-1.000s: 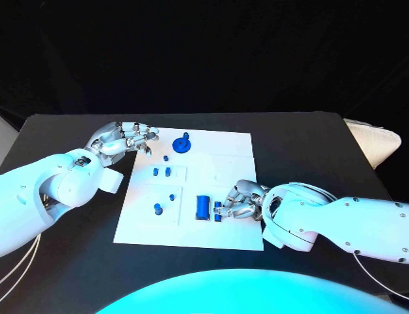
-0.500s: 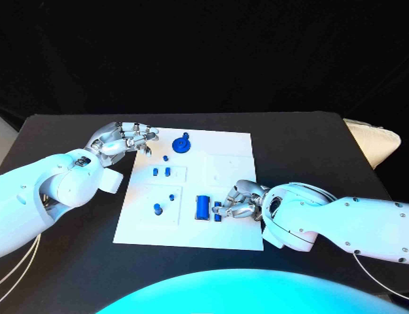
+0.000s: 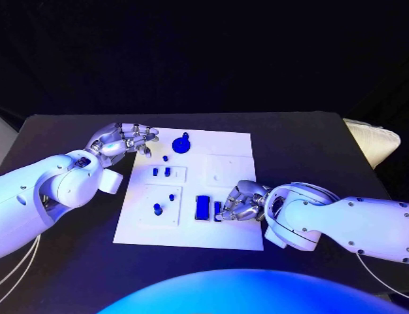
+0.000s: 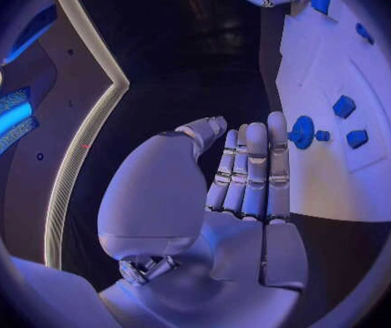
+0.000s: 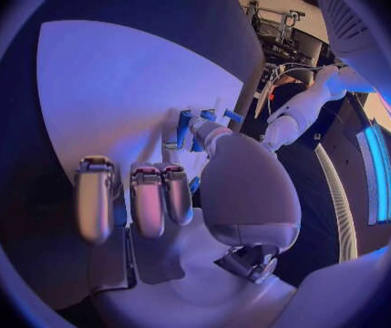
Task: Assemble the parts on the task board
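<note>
The white task board (image 3: 225, 232) lies mid-table. My right hand (image 3: 240, 201) is over its near right part, fingers curled down; thumb and fingertips are closed, empty, above a small blue part (image 3: 217, 215) beside the upright blue block (image 3: 203, 207). In the right wrist view the right hand (image 5: 159, 197) has its thumb in front of the blue pieces (image 5: 194, 126). My left hand (image 3: 124, 139) hovers at the board's far left corner, holding nothing; in its wrist view the left hand (image 4: 245, 175) has its fingers straight and side by side. A round blue part (image 3: 182, 142) sits beside it.
Other small blue parts stand on the board: a pair (image 3: 161, 172) in the middle left, one (image 3: 165, 157) farther back, two (image 3: 157, 209) in the near left panel. A pale object (image 3: 374, 140) lies at the table's right edge.
Hardly anything: my right hand has shifted a touch sideways by the blue block. The left hand has not moved.
</note>
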